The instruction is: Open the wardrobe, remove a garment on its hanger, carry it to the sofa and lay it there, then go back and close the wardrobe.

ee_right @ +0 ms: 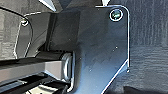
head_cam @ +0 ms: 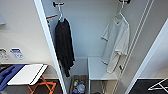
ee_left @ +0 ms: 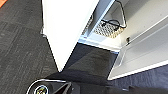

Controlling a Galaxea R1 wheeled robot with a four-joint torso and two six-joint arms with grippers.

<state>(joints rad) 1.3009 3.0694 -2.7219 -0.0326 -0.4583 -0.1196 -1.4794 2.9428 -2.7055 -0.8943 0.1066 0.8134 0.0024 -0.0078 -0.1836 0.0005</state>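
Hanging in open wardrobe [head_cam: 87, 30]: garment [head_cam: 116, 42] | left wrist: basket [ee_left: 108, 28] | tools: cannot tell

- Wrist plate [ee_right: 100, 47]: wide, flat and dark, almost black, with a thin pale line running along its edge and a rounded corner.
- Round fitting [ee_right: 116, 14]: sits in that corner, ringed in light metal, with a greenish centre.
- Jointed bar [ee_right: 32, 68]: dark grey, ending in a rounded pale metal collar [ee_right: 67, 65].
- Thin dark cable [ee_right: 21, 15]: curves across beside the bar.
- In the left wrist view, a round fitting [ee_left: 41, 88] with a pale rim and a coloured centre, set on a black body.
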